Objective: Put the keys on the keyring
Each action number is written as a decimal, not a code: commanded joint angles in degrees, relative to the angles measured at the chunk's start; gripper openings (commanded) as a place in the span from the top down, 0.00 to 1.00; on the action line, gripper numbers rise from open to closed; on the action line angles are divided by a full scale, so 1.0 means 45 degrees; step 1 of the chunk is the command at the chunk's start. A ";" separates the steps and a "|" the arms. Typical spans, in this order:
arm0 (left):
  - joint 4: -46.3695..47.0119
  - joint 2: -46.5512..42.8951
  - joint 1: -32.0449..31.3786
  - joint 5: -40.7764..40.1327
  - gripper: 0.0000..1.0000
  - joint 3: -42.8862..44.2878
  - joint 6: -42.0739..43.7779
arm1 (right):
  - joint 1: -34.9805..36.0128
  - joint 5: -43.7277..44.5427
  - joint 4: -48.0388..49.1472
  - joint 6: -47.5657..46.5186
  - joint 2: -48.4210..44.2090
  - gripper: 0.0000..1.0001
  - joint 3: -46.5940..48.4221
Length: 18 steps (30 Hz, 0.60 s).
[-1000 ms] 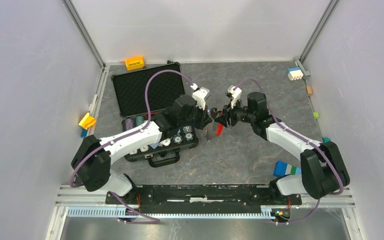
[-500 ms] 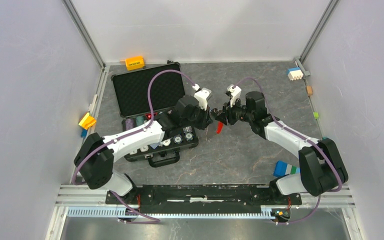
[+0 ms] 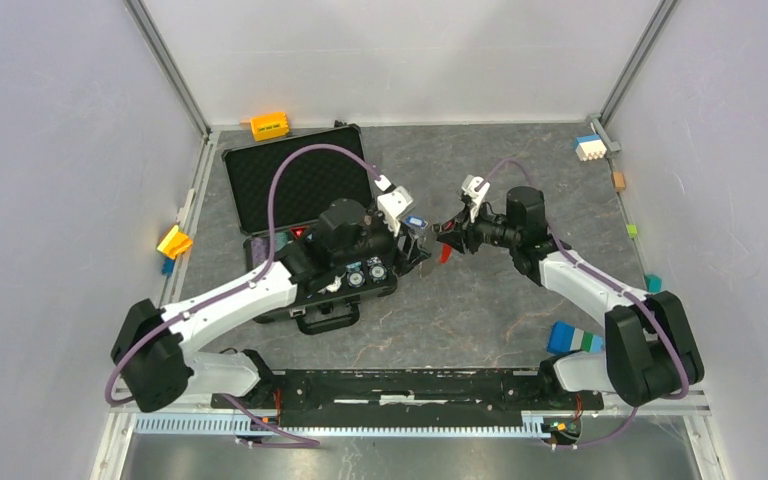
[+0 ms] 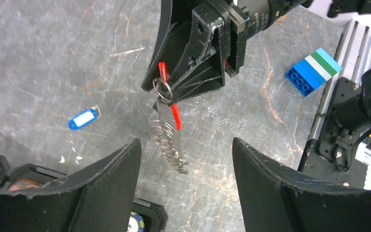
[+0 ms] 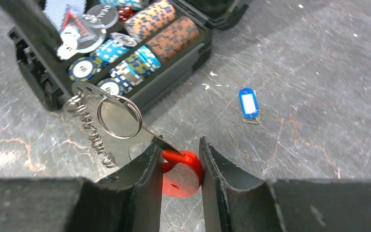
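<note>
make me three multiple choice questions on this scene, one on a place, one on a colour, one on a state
1. Where is the blue key?
A. lying on the table
B. inside the chip case
C. on top of the blue block

2. What colour is the part of the keyring pinched by the right gripper?
A. green
B. red
C. yellow

3. What state is the left gripper in?
A. shut on the keyring
B. shut on the blue key
C. open and empty

Answers:
1 A: both wrist views show it flat on the table, touching nothing.
2 B: a red tab sits between the right fingers.
3 C: its fingers stand wide apart with nothing between them.
</note>
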 commanded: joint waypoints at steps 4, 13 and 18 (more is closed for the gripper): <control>-0.0952 -0.1585 -0.0011 0.2141 0.19 -0.0403 0.6889 | -0.0129 -0.3064 0.0169 -0.1661 -0.0856 1.00 -0.0369; -0.2608 -0.1463 -0.0028 0.4157 0.23 -0.0531 1.1835 | -0.0078 -0.4957 0.0196 -0.1310 -0.1420 1.00 -0.0883; -0.2625 -0.1168 -0.0028 0.5200 0.31 -0.0444 1.2704 | -0.0039 -0.5528 -0.0009 -0.1589 -0.1445 1.00 -0.0965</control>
